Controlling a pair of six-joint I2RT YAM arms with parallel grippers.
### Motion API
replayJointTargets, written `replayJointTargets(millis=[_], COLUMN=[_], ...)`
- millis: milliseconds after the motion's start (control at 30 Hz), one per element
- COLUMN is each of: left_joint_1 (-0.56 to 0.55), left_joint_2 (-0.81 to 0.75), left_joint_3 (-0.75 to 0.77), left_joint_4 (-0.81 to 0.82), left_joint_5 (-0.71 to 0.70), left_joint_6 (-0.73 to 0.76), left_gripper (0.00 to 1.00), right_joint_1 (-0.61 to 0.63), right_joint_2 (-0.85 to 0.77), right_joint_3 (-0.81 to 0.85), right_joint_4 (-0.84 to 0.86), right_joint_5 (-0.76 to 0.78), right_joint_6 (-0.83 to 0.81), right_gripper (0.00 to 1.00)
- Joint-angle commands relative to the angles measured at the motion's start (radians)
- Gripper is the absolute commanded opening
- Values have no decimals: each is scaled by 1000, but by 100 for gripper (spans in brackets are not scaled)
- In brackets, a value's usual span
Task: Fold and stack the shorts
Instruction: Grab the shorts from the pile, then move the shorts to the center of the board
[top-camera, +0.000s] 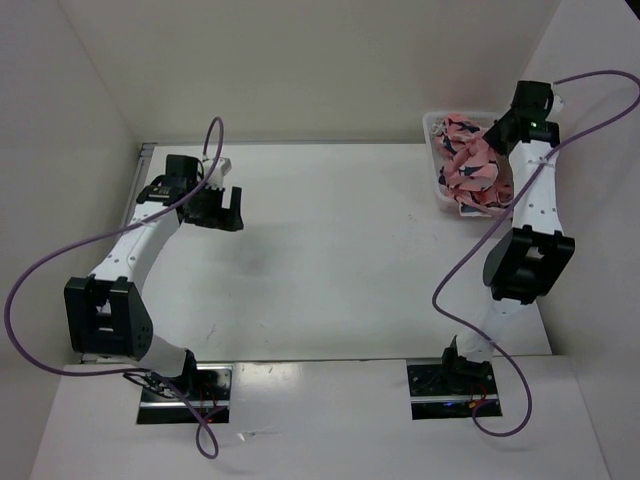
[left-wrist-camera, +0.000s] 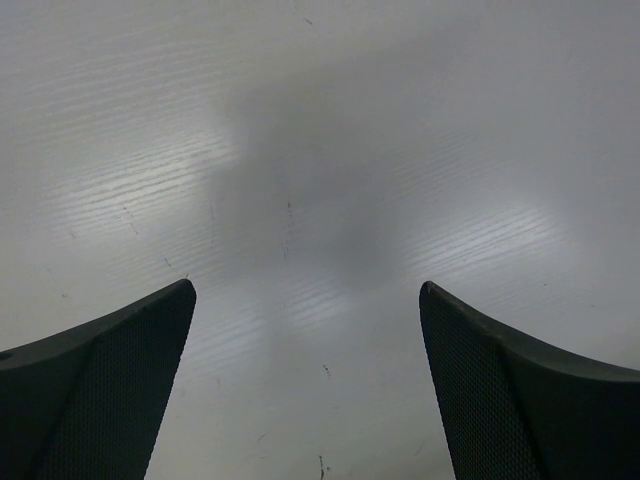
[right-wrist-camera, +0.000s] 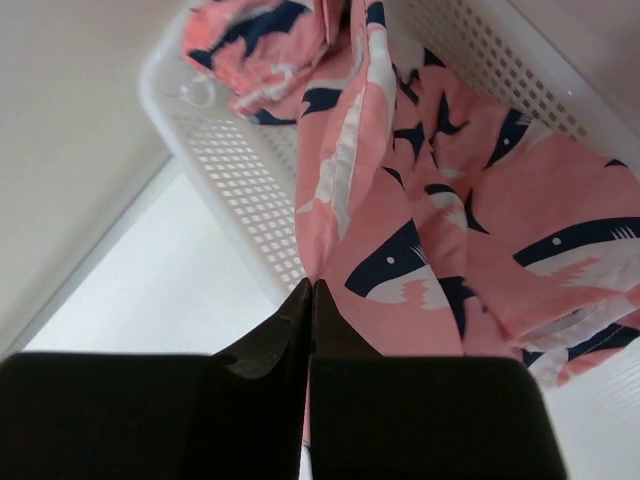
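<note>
The salmon-pink shark-print shorts (top-camera: 470, 165) lie heaped in the white mesh basket (top-camera: 436, 165) at the far right of the table. My right gripper (top-camera: 497, 132) is over the basket. In the right wrist view my right gripper (right-wrist-camera: 312, 285) is shut on a fold of the shorts (right-wrist-camera: 420, 220), and the cloth hangs up out of the basket (right-wrist-camera: 235, 165). My left gripper (top-camera: 218, 207) is open and empty above bare table at the far left; the left wrist view shows its fingers (left-wrist-camera: 110, 385) wide apart over the white table top.
White walls close in the table at the back, left and right. The basket stands against the right wall. Purple cables loop from both arms (top-camera: 60, 260). The arm bases sit at the near edge (top-camera: 185, 395).
</note>
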Motion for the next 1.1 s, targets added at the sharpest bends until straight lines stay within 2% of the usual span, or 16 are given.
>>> replayJointTargets(millis=[0,167,300,367,433,467,567,667,800,933,1067], left_joint_1=[6,6,6,15,40,49,90,147,182,202,202], left_joint_2=[-57,-77,-88,-97,-106,-117,-137,-148,-158,-178,-178], left_joint_3=[-8,-8,12,23,23,23,33,69,92,103,112], left_joint_4=[0,0,0,0,12,24,35,35,35,55,64], left_joint_5=[39,59,59,70,70,82,94,113,122,142,142], left_joint_6=[3,3,3,3,3,3,3,3,3,3,3], left_gripper=[99,99,99,99,99,99,99,99,99,99,99], right_joint_1=[44,181,251,295,393,450,511,564,637,637,637], right_joint_2=[-99,-117,-137,-166,-175,-162,-120,-143,-264,-399,-396], right_joint_3=[40,337,488,522,590,629,775,737,520,260,56], right_joint_4=[28,2,86,189,238,247,217,207,218,272,300], right_joint_5=[24,-22,-263,-346,-375,-422,-517,-622,-654,-629,-584], right_joint_6=[-15,-44,-29,-13,-2,-2,8,44,16,27,60], right_gripper=[0,0,0,0,0,0,0,0,0,0,0])
